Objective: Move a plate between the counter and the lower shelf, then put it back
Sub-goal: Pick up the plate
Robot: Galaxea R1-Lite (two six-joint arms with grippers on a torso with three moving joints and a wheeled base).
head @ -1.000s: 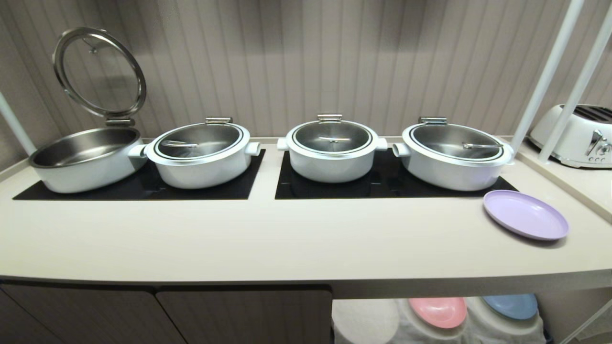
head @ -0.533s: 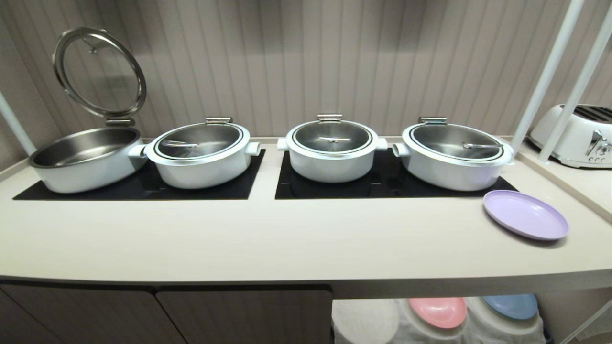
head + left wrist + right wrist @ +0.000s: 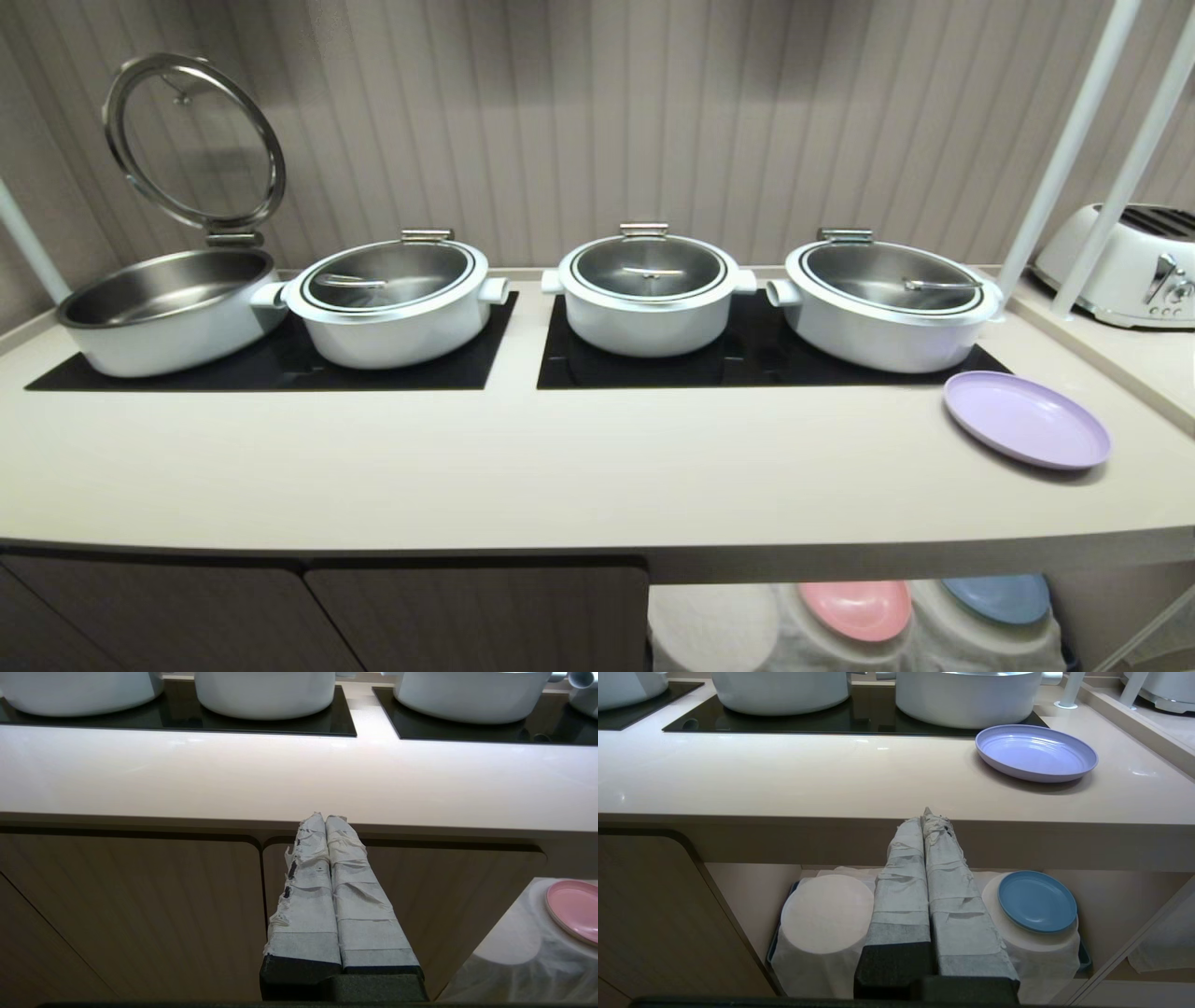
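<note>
Change since a second ago: none. Pots, plates and viewpoint match the earlier head views exactly; neither arm has stirred. Judgement: the task has not begun, and the first reach is yet to come.

Plate (image 3: 1026, 419), lilac: lies flat on the counter (image 3: 523, 467) at about 3 o'clock in the head view, just in front of the rightmost white pot (image 3: 885, 301), apart from it. Also seen in the right wrist view (image 3: 1036, 752).

Lower shelf (image 3: 752, 891): under the counter at 5 o'clock; three cloth-draped mounds. Leftmost mound (image 3: 826, 913) bare, likely the free spot for the lilac plate. Blue plate (image 3: 1037, 900) on the rightmost; pink plate (image 3: 858, 609) on the middle one.

Left gripper (image 3: 325, 819): parked below the counter edge, facing the cabinet doors (image 3: 140, 905), taped fingers pressed together, holding nothing.

Right gripper (image 3: 927, 814): parked before the shelf opening, fingers clenched, empty.

Hidden or cut off:
- Both arms absent from the head view.
- Middle mound and pink plate screened by the right gripper's fingers in its own wrist view.
- Shelf cut by the head view's lower edge; its floor and depth unreadable.
- Toaster (image 3: 1125, 266) cropped at 3 o'clock.
</note>
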